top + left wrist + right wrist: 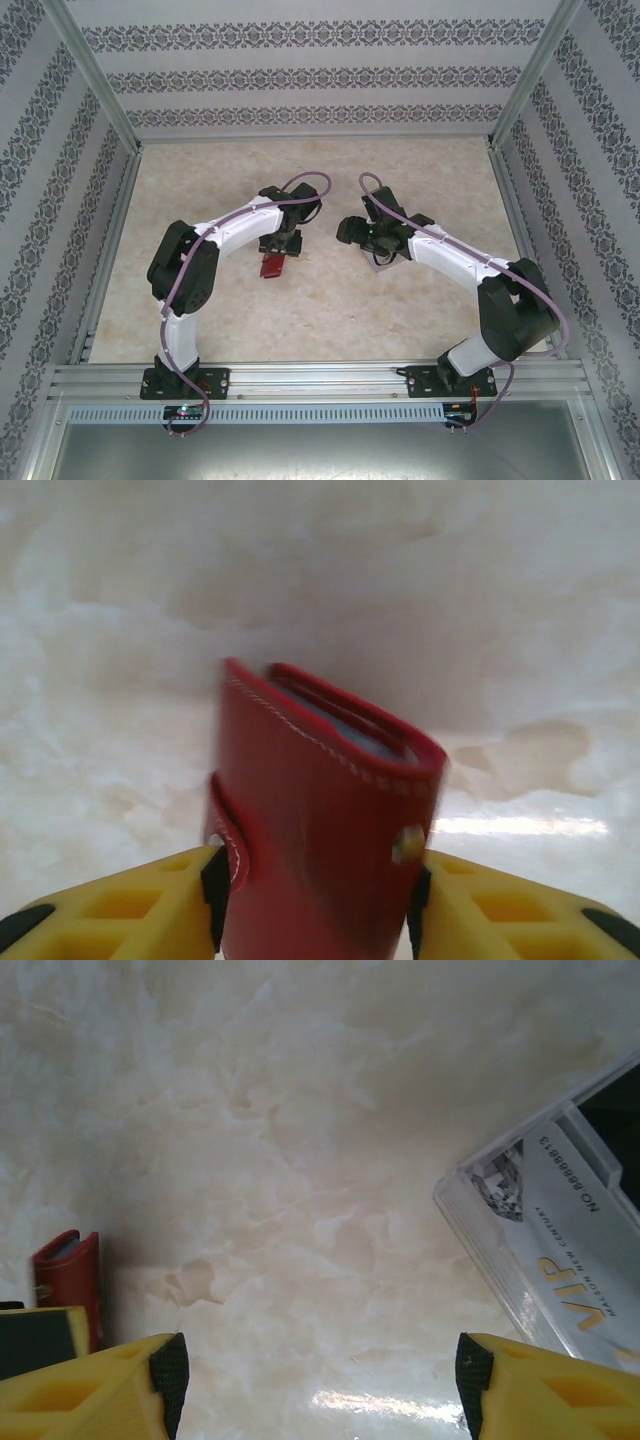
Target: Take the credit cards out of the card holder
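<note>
The red card holder [320, 820] stands on edge between my left gripper's [315, 905] yellow fingers, its pale inner panel showing at the top. Its two side edges lie right at the black pads, and it looks blurred while the fingers are sharp. From above, the card holder [272, 265] pokes out below the left gripper [283, 243]. My right gripper [320, 1370] is open over bare table with nothing between its pads. A grey-silver credit card [560, 1240] with gold lettering lies flat to its right, a dark card [618, 1125] beside it. The card holder [68, 1280] shows at that view's left.
The marble-patterned table [320, 320] is boxed in by patterned walls and metal rails [110, 240]. The two grippers hang close together mid-table, with the right gripper [375, 240] over a grey card [380, 263]. A finger of the left gripper [40, 1338] shows low on the left in the right wrist view.
</note>
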